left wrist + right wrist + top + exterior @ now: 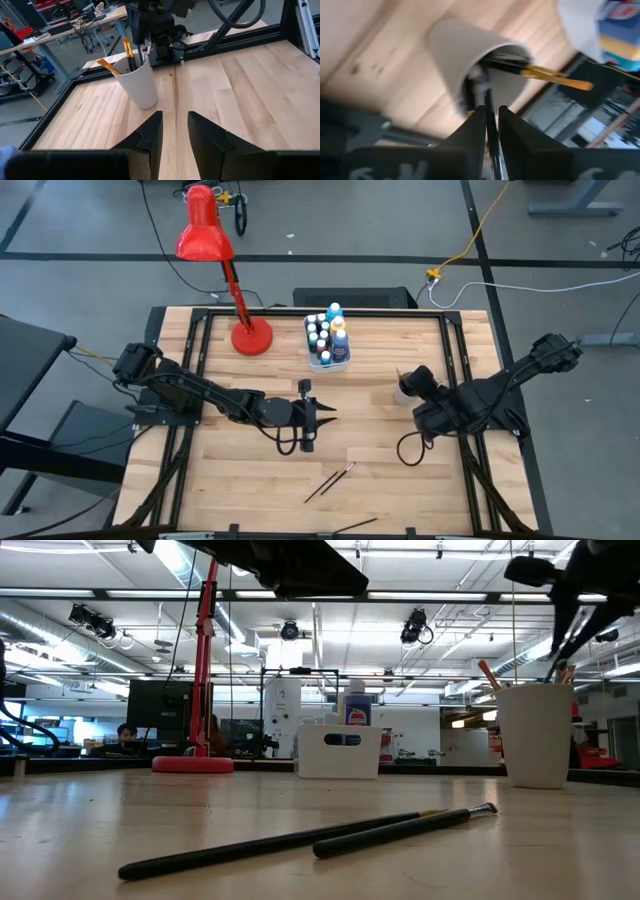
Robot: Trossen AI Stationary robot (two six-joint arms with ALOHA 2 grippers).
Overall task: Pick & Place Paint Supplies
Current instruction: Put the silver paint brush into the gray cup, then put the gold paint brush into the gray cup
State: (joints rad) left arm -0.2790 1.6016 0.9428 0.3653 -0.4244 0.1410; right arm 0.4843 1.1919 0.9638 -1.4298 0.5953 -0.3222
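A red desk lamp [205,230] stands on its round base near the far edge of the wooden table [250,470], and just beside it, to the right, is a white tub [329,360] full of small white-capped paint bottles [334,311]. A white cup [140,82] stands at the right side of the table, well apart from the tub, and some paintbrushes with orange and dark handles [127,47] stick out of it. Two dark paintbrushes [300,840] lie side by side on the table near the front edge, almost parallel, with nothing around them.

The right gripper [491,120] is directly above the opening of the cup, and the right arm comes to it from the right rear corner, bent low over the table. Its fingers [470,135] are narrow, with a dark brush handle [492,145] between them that points into the cup; I cannot tell if they press it or are already loose.

The left gripper [174,131] hovers over the bare middle of the table, pointed toward the cup. Its fingers [147,135] are a little apart and hold nothing. The left arm stretches low from the left edge.
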